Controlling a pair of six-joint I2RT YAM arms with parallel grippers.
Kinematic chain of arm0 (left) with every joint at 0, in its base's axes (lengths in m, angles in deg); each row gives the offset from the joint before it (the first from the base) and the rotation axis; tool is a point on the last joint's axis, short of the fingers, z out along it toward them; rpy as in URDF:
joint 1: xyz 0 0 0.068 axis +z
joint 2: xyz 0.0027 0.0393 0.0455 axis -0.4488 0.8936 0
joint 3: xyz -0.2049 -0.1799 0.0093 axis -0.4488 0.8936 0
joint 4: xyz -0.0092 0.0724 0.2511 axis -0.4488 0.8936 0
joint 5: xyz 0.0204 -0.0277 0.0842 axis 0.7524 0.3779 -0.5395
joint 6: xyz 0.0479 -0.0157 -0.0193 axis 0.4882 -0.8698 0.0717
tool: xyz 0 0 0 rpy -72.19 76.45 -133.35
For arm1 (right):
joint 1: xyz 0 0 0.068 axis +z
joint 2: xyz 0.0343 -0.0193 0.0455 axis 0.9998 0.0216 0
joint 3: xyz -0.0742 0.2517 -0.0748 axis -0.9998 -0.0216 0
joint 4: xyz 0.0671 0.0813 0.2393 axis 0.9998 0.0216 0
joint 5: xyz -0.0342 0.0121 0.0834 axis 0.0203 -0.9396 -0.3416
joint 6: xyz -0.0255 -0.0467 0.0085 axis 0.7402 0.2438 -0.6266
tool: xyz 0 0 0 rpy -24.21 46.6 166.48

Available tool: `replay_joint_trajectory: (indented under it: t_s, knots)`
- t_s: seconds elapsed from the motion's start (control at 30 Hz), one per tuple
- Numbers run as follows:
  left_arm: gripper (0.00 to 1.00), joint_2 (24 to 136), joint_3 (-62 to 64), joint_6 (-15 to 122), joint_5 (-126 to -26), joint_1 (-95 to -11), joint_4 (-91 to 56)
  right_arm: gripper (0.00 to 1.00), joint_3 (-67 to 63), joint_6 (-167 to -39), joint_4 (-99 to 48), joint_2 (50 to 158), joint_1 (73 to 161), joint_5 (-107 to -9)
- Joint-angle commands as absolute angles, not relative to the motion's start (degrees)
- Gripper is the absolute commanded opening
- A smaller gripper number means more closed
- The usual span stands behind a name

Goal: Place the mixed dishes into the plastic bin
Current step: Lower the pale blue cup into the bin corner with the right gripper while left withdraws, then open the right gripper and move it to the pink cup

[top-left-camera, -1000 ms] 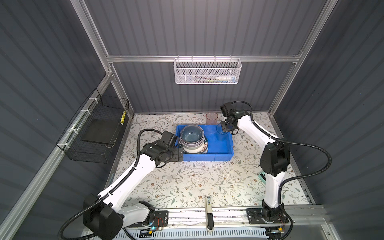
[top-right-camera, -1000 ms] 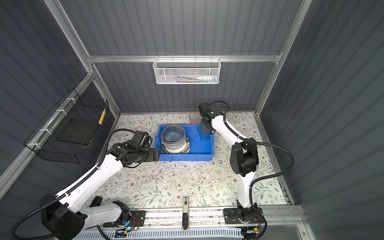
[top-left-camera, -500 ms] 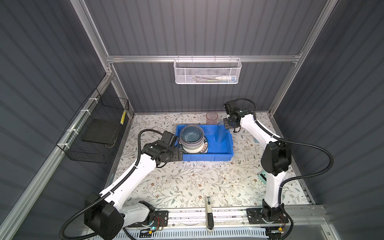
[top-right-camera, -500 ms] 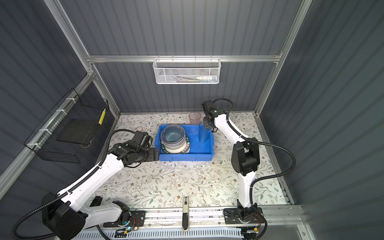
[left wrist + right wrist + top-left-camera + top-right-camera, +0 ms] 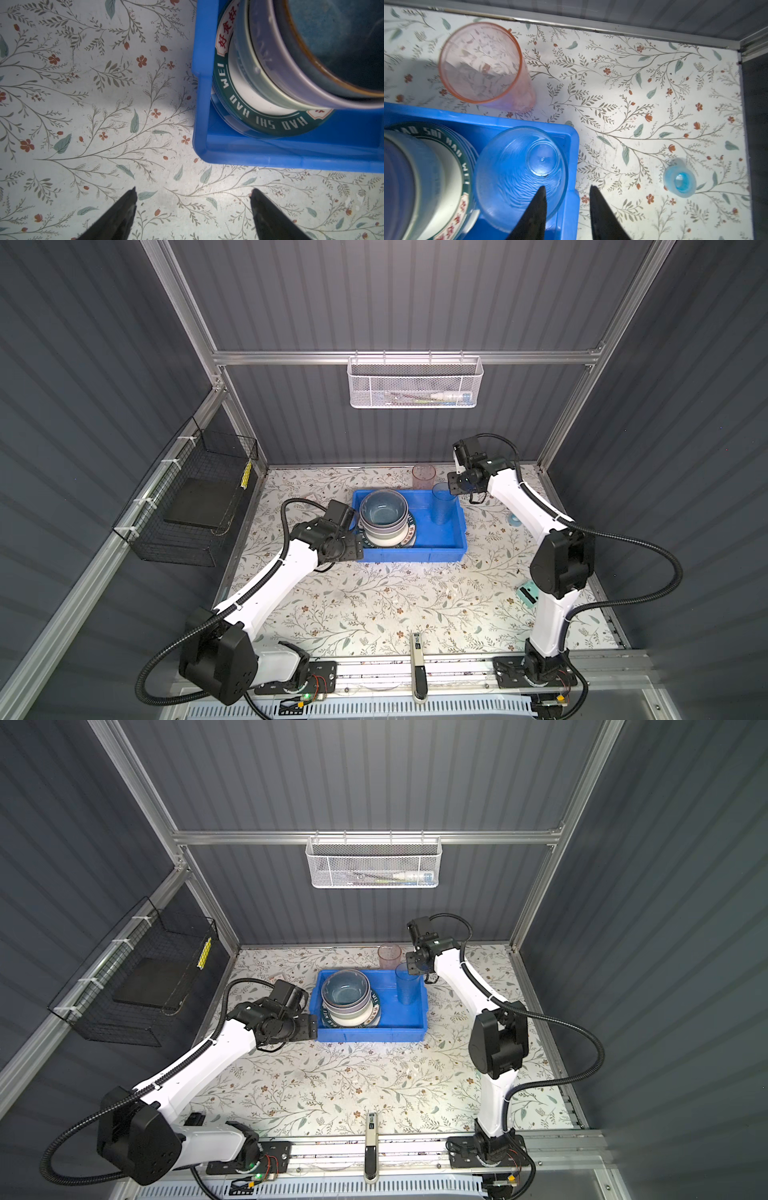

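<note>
Floral-print tabletop (image 5: 83, 104), grey panelled walls all round; both arms are at the plastic bin (image 5: 529, 121).

Entry 1, right gripper (image 5: 567, 188). The jaws are parted and nothing is pinched. One fingertip (image 5: 537, 207) overlaps the wall of the blue tumbler (image 5: 512, 172), and its partner lies outside the bin's rim, so the tumbler wall and rim both fall in the gap (contact with the tumbler: cannot tell). The tumbler stands upright in the bin corner closest to these jaws. Beyond it, outside the bin and just beside its wall, the pink tumbler (image 5: 481, 62) stands upright on the table. On the jaws' other side, well apart from the bin, is a small teal tape roll (image 5: 680, 180).

Entry 2, left gripper (image 5: 193, 190). The jaws are spread wide over bare table, holding nothing. Just ahead of the tips is a corner of the bin. Nearest inside it is the green lettered plate (image 5: 259, 122), with more plate edges showing under it. Nested on it are the pale green bowl (image 5: 247, 79), then the lilac bowl (image 5: 276, 62), with the grey-blue bowl (image 5: 332, 31) on top.

Farther out in a top view:
- A teal block (image 5: 527, 595) lies on the table by the right arm's elbow.
- A white mesh basket (image 5: 415, 383) hangs on the back wall.
- A black wire basket (image 5: 195, 506) hangs on the side wall behind the left arm.
</note>
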State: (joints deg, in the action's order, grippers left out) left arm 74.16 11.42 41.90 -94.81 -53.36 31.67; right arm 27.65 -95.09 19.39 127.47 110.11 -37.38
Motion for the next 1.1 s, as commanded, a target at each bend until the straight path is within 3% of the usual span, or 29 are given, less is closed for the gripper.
replay_joint_trajectory:
  t_s: [0.0, 0.5, 0.9, 1.07]
  knots:
    - [0.82, 75.71, 10.26, 42.54, -92.53, -51.53, 30.02, 0.43, 26.30, -94.94, 18.92, 124.52, 109.79, -40.15]
    - [0.55, 86.19, 4.99, 50.10, -87.39, -46.94, 26.73, 0.65, 15.81, -96.08, 16.76, 110.29, 109.86, -44.37]
    - [0.30, 90.33, 4.61, 51.20, -85.12, -46.97, 26.93, 0.62, -5.54, -103.80, 15.54, 93.69, 109.76, -48.93]
    - [0.21, 89.78, 5.77, 50.82, -84.86, -46.97, 27.15, 0.55, -14.65, -106.51, 13.10, 90.37, 109.73, -51.13]
